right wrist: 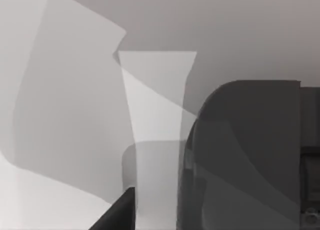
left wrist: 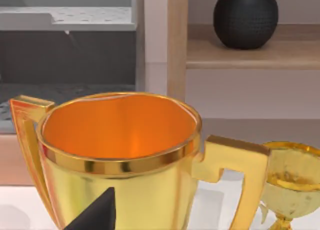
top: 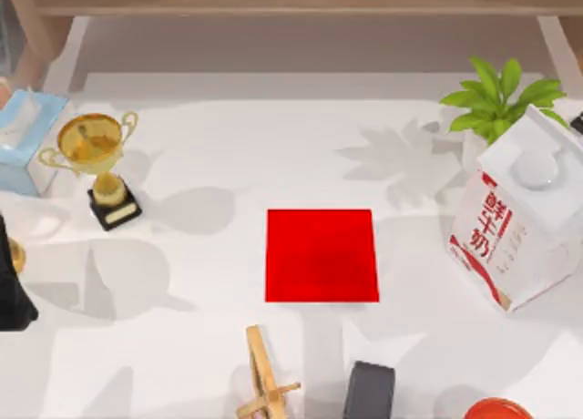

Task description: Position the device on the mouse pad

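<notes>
The mouse pad [top: 322, 255] is a flat bright red square lying bare in the middle of the white table. The device is the dark grey block at the front edge. My left arm [top: 13, 296] sits at the table's left edge, well left of the pad. A dark tip of my left gripper [left wrist: 95, 215] shows low in the left wrist view, right in front of a big gold cup [left wrist: 117, 155]. A dark tip of my right gripper [right wrist: 117, 215] shows in the right wrist view, over pale table beside a dark grey rounded bulk [right wrist: 245, 155].
A gold trophy [top: 96, 155] and a blue tissue box [top: 23, 137] stand at the left. A plant [top: 496, 100] and a milk carton [top: 524, 219] stand at the right. A wooden toy [top: 264, 383], a dark grey boxy block [top: 369, 392] and a red round thing [top: 496, 408] line the front edge.
</notes>
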`<state>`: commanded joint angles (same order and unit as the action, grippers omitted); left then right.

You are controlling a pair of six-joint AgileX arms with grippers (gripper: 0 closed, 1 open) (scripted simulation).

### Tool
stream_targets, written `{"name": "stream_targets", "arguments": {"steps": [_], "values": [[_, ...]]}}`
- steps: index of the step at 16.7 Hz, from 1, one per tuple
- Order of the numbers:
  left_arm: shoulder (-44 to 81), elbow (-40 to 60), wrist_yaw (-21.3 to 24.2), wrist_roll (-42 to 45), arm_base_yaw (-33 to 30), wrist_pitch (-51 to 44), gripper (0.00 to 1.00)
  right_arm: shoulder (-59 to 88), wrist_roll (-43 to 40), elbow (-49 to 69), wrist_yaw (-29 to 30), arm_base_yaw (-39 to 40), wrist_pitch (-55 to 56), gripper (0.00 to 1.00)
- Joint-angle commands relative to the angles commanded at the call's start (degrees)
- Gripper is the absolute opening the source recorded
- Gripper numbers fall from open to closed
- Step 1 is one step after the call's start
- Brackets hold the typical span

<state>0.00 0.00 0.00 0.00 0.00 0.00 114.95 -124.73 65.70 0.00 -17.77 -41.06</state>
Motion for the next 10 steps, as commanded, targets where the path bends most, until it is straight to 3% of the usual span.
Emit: {"name": "stream_targets", "arguments": {"steps": [3, 10], "values": [[0.00, 0.00, 0.00, 0.00, 0.00, 0.00, 1.00, 0.00, 0.00, 0.00, 0.00, 0.00, 0.00, 0.02], [0.00, 0.00, 0.00, 0.00, 0.00, 0.00, 1.00, 0.00, 0.00, 0.00, 0.00, 0.00, 0.00, 0.00]]}}
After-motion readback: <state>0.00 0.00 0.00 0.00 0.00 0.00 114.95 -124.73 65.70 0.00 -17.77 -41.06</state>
